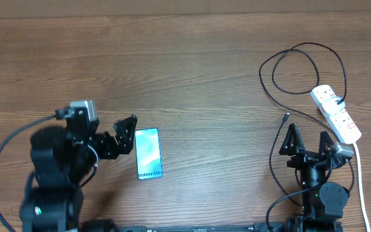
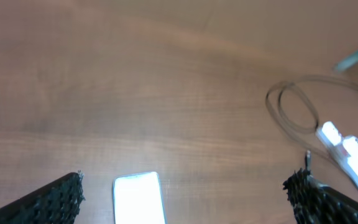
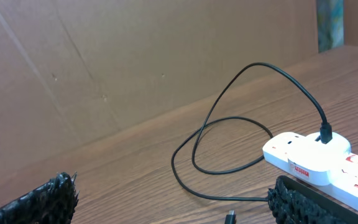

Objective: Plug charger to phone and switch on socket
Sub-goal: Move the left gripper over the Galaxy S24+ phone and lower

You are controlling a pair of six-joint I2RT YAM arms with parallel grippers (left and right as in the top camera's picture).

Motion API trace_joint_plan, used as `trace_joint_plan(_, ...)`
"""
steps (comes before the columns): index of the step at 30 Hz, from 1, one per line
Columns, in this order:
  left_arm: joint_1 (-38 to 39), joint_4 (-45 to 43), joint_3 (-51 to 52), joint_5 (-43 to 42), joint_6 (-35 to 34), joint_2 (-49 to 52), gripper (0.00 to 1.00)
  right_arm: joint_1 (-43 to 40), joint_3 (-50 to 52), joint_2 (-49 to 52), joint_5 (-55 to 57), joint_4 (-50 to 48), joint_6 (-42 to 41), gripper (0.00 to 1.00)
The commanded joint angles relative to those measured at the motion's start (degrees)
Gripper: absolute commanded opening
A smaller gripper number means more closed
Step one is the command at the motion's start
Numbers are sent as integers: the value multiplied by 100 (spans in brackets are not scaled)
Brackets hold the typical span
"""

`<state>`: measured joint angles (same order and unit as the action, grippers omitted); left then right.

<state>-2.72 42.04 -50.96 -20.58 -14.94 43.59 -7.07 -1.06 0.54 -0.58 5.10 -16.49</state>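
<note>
The phone (image 1: 149, 153) lies flat on the table, screen up, "Galaxy S24" text at its near end. It shows as a bright rectangle in the left wrist view (image 2: 139, 198). My left gripper (image 1: 125, 133) is open and empty just left of the phone's far end. The white socket strip (image 1: 335, 113) lies at the far right. The black charger cable (image 1: 299, 64) is plugged into it and loops back. Its connector tip (image 1: 285, 118) lies loose on the table, also in the right wrist view (image 3: 230, 218). My right gripper (image 1: 309, 138) is open and empty, just near of the tip.
The strip's thick white cord (image 1: 362, 180) runs toward the near edge at the right. A brown cardboard wall (image 3: 104, 56) stands behind the table. The strip and plugged charger show in the right wrist view (image 3: 319, 155).
</note>
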Motion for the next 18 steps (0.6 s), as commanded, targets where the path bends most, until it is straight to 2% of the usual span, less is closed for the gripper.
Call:
trace_joint_plan(1, 94, 496, -713, 162, -52, 557, 100, 26, 61, -37, 52, -31, 0, 100)
trace_joint_plan(5, 581, 1231, -1399, 903, -63, 1200, 100, 26, 61, -37, 55, -31, 0, 100)
trace_joint_plan(12, 1991, 2000, -2247, 2474, -614, 2262, 100, 26, 61, -37, 52, -31, 0, 100)
trace_joint_plan(15, 2243, 2177, -2262, 2481, -667, 2573, 100, 26, 61, -37, 55, -31, 0, 100)
trace_joint_plan(18, 2288, 2208, -2258, 2282, -1069, 2911, 100, 26, 61, -37, 52, -31, 0, 100)
